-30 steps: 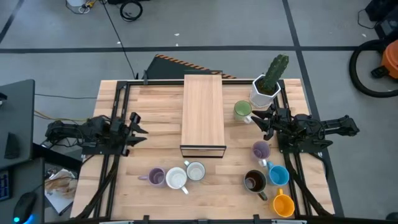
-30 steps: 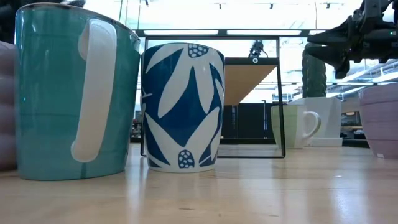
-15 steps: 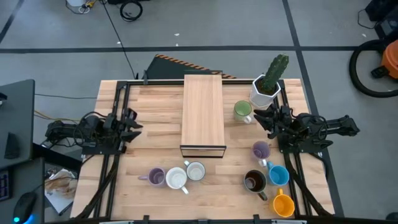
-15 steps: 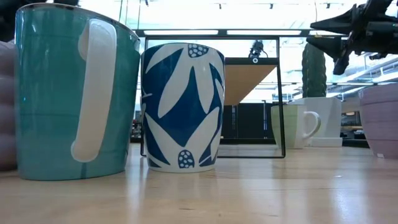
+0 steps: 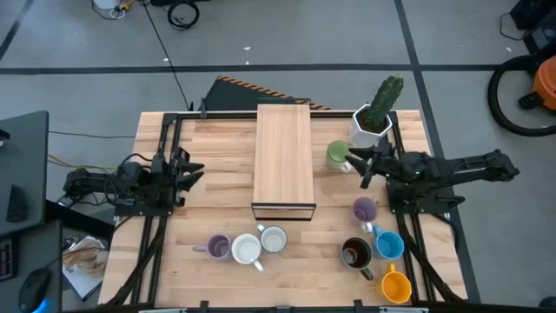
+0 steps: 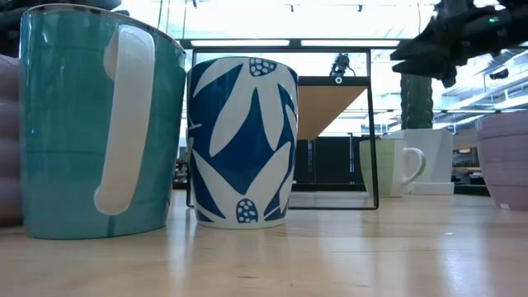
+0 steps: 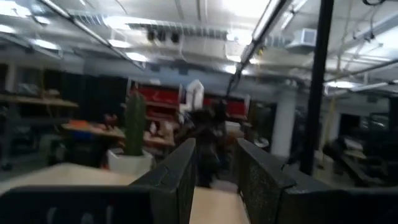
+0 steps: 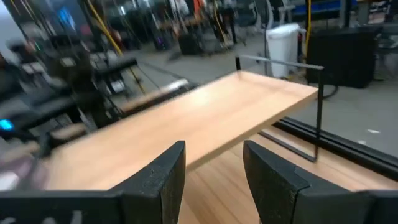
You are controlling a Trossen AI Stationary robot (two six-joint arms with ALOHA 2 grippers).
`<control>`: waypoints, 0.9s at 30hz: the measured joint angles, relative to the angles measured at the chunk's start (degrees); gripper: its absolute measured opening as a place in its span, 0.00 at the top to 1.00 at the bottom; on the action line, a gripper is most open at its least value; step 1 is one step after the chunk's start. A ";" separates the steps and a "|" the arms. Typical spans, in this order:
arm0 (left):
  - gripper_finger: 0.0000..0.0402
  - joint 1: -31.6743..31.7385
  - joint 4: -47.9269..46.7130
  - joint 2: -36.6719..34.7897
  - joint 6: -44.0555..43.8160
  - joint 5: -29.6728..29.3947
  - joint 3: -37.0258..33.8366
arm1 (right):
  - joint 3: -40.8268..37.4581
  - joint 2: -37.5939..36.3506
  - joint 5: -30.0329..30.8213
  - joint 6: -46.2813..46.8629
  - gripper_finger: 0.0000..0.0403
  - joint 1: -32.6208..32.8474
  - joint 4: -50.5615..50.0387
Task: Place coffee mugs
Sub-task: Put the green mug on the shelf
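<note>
Eight mugs stand on their bases on the table. The light green mug [image 5: 338, 155] is beside the cactus pot; lilac [image 5: 365, 209], dark brown [image 5: 355, 254], blue [image 5: 389, 245] and orange [image 5: 395, 285] mugs stand near the right edge. Another lilac mug [image 5: 217, 248], a white one [image 5: 247, 249] and a pale grey one [image 5: 274, 238] stand near the front. My right gripper [image 5: 354, 160] is open and hovers high beside the green mug's handle; in the low view it is well above the green mug [image 6: 388, 165]. My left gripper [image 5: 191, 169] is open and waits at the left edge.
A long wooden shelf on a black wire frame [image 5: 283, 161] stands mid-table, left of the green mug. The white pot with the cactus [image 5: 372, 126] stands just beyond my right gripper. Bare wood lies between the shelf and my left gripper.
My right gripper has reached toward the table's left and slightly toward its far edge, ending beside the light green mug, and has stayed at about the same height. My left gripper has shifted a little toward the table's far edge. No mug has moved.
</note>
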 joint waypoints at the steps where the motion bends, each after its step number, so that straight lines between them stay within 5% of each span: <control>1: 0.71 0.00 -1.04 0.00 -0.37 0.01 0.00 | 1.02 2.28 0.02 -0.47 0.58 -0.28 -0.33; 6: 0.71 0.00 -5.48 0.02 -1.72 -2.17 0.00 | 6.71 12.78 -1.46 -1.63 0.58 -2.33 -3.94; 19: 0.71 0.02 -7.20 0.02 4.62 -13.45 0.00 | 25.76 34.89 -9.62 6.39 0.58 -8.91 -32.48; 27: 0.71 0.02 -7.78 0.00 6.34 -13.70 0.75 | 31.63 44.02 -15.78 5.77 0.58 -14.11 -37.18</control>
